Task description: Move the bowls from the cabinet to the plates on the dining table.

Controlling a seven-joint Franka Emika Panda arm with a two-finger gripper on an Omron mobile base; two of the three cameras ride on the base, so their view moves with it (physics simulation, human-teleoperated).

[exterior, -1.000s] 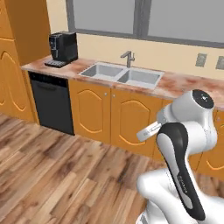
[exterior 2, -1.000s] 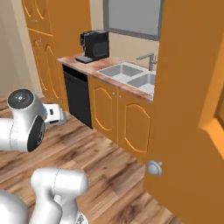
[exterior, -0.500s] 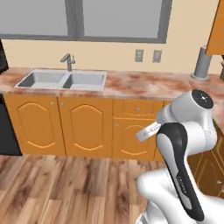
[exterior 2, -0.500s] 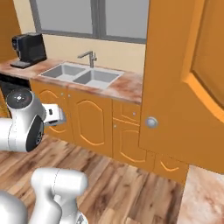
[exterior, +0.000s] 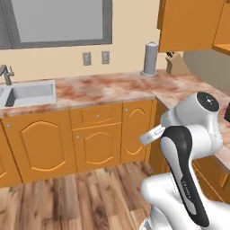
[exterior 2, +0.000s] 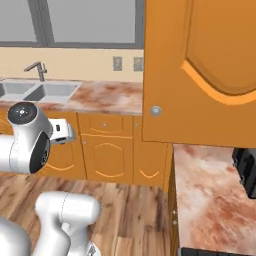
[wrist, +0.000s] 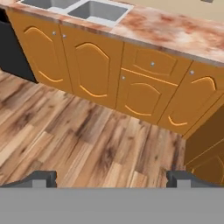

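The cabinet [exterior: 191,22] hangs at the upper right of the left base view. In the right base view its arched-panel door [exterior 2: 200,75], with a small silver knob [exterior 2: 156,110], stands close in front of the camera. My gripper [wrist: 111,178] is open with nothing between its fingertips [wrist: 41,178]. It points down at the wooden floor in front of the low cupboards. The arm [exterior: 188,148] is folded close to the base. The bowls, the plates and the dining table are out of view.
A marbled counter [exterior: 103,87] with a sink [exterior: 31,92] runs along the window wall. A paper-towel roll [exterior: 150,58] and a knife block [exterior: 176,65] stand in its corner. A black toaster [exterior 2: 245,170] sits on the side counter [exterior 2: 210,200] at right. Low orange cupboards [wrist: 140,87] line the floor.
The whole picture has shifted as the base turned right. The coffee machine and dishwasher left the base views, the sink slid left, and the corner counter and wall cupboard came in. The gripper stayed open.
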